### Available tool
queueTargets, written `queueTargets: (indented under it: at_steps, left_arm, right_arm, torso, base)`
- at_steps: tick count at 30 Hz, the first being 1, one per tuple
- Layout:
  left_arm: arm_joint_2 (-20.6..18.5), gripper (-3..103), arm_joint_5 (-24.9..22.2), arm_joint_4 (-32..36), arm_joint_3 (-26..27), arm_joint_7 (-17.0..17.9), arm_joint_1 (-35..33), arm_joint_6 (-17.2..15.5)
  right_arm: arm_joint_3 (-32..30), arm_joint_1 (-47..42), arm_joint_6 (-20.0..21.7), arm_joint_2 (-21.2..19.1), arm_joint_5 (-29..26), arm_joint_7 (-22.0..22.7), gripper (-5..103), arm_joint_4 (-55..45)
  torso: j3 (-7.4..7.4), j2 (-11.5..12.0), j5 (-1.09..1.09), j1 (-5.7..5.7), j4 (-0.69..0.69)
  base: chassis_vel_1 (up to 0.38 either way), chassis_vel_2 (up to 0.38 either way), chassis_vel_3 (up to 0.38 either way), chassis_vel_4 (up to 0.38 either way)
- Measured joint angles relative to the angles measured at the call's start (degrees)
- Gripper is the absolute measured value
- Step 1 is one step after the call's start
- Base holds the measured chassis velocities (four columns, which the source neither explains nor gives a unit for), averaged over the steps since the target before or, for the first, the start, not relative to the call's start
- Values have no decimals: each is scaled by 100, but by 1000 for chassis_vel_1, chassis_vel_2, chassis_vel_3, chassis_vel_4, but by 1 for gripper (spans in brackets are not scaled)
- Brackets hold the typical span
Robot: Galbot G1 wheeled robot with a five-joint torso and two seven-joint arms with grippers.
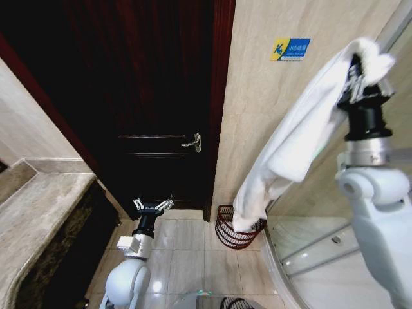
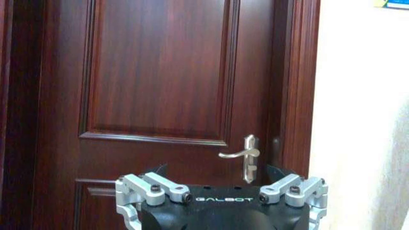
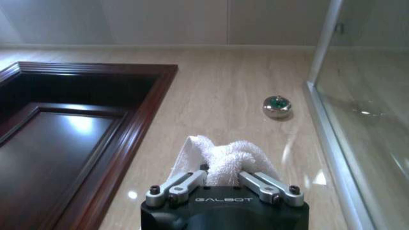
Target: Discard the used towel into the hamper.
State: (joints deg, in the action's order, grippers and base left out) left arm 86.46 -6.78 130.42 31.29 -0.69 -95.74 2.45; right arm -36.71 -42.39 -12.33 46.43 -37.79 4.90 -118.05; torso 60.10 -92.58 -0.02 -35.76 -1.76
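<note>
The left gripper [image 1: 153, 205] sits low near the robot's body, above the pale floor tiles [image 1: 187, 257], its fingers spread wide with nothing between them; in the left wrist view it [image 2: 221, 199] faces the dark wooden door [image 2: 160, 72] and its silver handle [image 2: 243, 155].

The right gripper [image 1: 362, 69] is raised high on the robot's right, beside the glass shower screen [image 1: 360, 212]. Its fingers are closed on the top end of the white towel [image 1: 302, 135]; in the right wrist view a bunched fold of towel [image 3: 223, 160] is pinched between the two fingers [image 3: 263, 184].

From that grip the towel hangs long and slanted, running down and toward the robot's left, its long axis close to upright. Its lower end reaches the hamper [image 1: 233, 233], which stands on the floor against the beige wall [image 1: 257, 96], just right of the door frame. The towel's bottom edge overlaps the hamper's rim; whether it lies inside cannot be told.

A small blue and yellow sign [image 1: 290, 49] is fixed high on the wall.
</note>
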Motion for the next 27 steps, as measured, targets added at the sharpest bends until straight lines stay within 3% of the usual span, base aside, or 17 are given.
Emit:
queueTargets:
  at_steps: [27]
  left_arm:
    - [0, 100, 0, 0, 0, 0, 2, 0]
  right_arm:
    - [187, -767, -224, 634, 343, -150, 5, 107]
  torso:
    - [3, 2, 2, -7, -1]
  base:
    - [0, 0, 0, 0]
